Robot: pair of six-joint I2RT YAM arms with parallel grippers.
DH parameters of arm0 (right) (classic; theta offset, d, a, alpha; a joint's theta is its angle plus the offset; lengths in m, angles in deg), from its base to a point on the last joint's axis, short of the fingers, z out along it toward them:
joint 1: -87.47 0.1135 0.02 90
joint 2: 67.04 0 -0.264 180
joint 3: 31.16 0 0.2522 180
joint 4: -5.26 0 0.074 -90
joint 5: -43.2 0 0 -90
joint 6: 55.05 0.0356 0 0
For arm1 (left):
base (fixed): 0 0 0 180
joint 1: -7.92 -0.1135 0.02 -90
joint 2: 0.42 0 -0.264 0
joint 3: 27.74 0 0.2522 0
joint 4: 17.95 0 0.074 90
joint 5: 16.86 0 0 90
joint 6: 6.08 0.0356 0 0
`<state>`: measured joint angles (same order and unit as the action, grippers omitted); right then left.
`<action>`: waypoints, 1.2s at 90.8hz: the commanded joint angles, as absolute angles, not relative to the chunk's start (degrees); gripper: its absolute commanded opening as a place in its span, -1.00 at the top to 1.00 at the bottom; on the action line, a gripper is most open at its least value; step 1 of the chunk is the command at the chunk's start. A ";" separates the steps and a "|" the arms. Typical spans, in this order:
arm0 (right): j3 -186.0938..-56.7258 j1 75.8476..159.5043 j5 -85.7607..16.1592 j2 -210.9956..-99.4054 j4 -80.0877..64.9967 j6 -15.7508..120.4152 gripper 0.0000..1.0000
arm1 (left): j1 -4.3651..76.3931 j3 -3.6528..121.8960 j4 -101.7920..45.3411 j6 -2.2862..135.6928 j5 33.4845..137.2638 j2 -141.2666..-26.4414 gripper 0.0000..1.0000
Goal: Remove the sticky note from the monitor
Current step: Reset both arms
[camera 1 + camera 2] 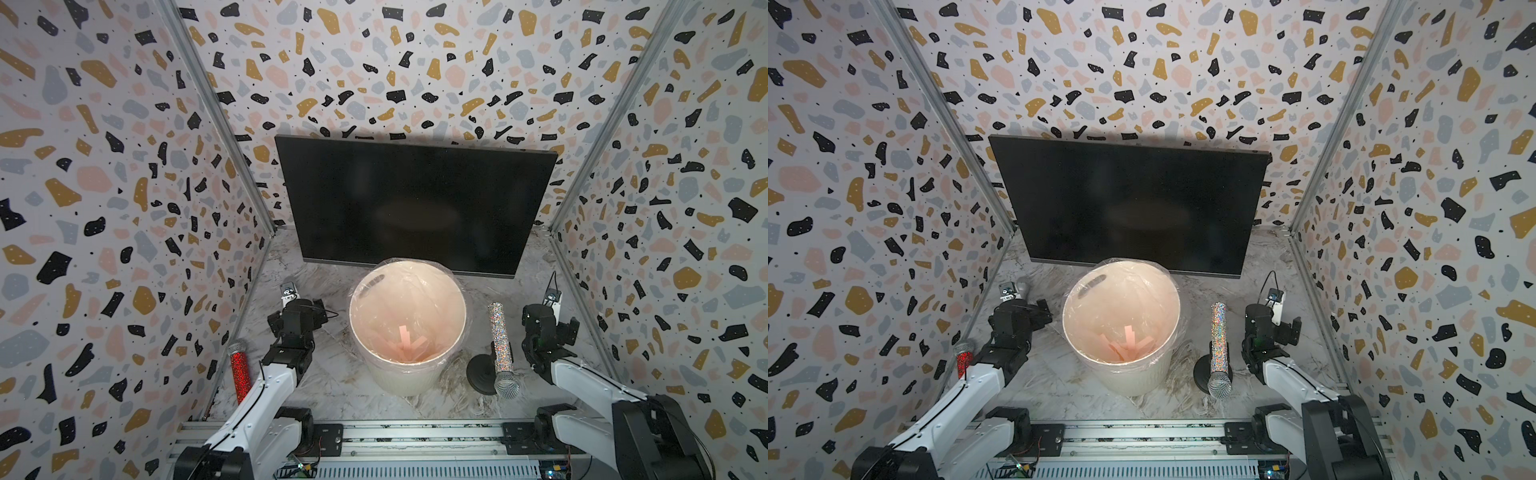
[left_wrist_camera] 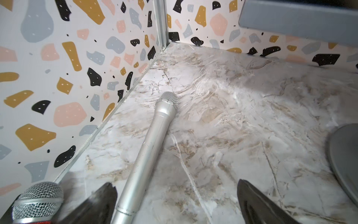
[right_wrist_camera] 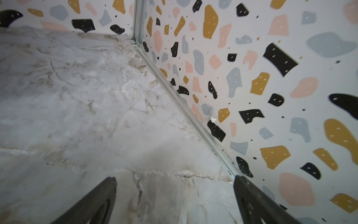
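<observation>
Terrazzo-print walls (image 1: 104,166) box in a marble table (image 1: 332,374). At the back stands the monitor (image 1: 415,199) (image 1: 1129,199) — dark, tilted back against the rear wall, its lower edge on the table, seen in both top views. Just in front of it sits a white bin (image 1: 399,382) with a clear liner (image 1: 459,332) folded over its rim. Pink notes (image 1: 409,345) lie at the bottom of the bin; they look like sticky notes, though they are too small to be sure.

Left of the bin, the left gripper (image 2: 175,184) hangs low over the table, jaws spread wide and holding nothing. A silver mic (image 2: 153,135) lies on the marble beneath it, its handle passing between the fingers. A red mic (image 1: 240,374) lies by the left wall, beside the left arm.

Near the right wall, the right gripper (image 3: 174,178) is likewise spread and empty, over bare marble. Between it and the bin is a glitter mic (image 1: 498,345) — mesh head toward the robot, by a round black base (image 1: 478,376).
</observation>
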<state>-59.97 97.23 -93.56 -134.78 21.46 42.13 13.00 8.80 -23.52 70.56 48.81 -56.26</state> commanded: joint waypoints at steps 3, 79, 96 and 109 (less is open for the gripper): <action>-59.26 97.24 -91.23 -141.28 42.55 36.81 -0.99 | 12.75 5.61 -6.44 74.11 49.53 -61.02 -0.99; -63.82 91.08 -63.10 -153.45 44.31 35.77 -1.00 | 13.87 4.77 13.99 83.89 61.47 -80.81 -0.99; -64.06 91.08 -62.85 -153.65 43.89 35.37 -1.00 | 14.32 4.92 13.86 84.10 60.89 -80.86 -0.99; -64.80 91.12 -60.26 -154.18 43.25 34.43 -1.00 | 14.24 5.24 14.09 84.31 61.26 -81.71 -0.99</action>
<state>-63.01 91.27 -62.90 -154.41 43.69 34.91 14.09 3.64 11.21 83.34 60.87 -81.18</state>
